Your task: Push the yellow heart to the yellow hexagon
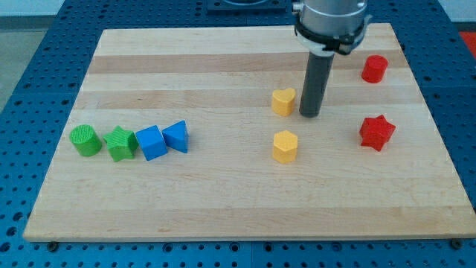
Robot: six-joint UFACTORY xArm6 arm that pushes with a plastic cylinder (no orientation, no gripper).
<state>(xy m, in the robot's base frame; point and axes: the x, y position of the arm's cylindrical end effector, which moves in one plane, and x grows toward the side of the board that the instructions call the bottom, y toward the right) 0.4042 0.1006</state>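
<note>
The yellow heart (282,101) lies on the wooden board (223,201), right of the middle. The yellow hexagon (285,146) lies just below it in the view, with a gap of bare board between them. My tip (310,115) stands on the board just to the right of the heart, close beside it and slightly lower; I cannot tell whether it touches the heart. The rod rises from the tip to the arm at the view's top.
A red cylinder (375,68) sits near the top right and a red star (376,132) at the right. On the left lies a row: green cylinder (85,140), green star (120,144), blue cube (152,142), blue triangle (177,136).
</note>
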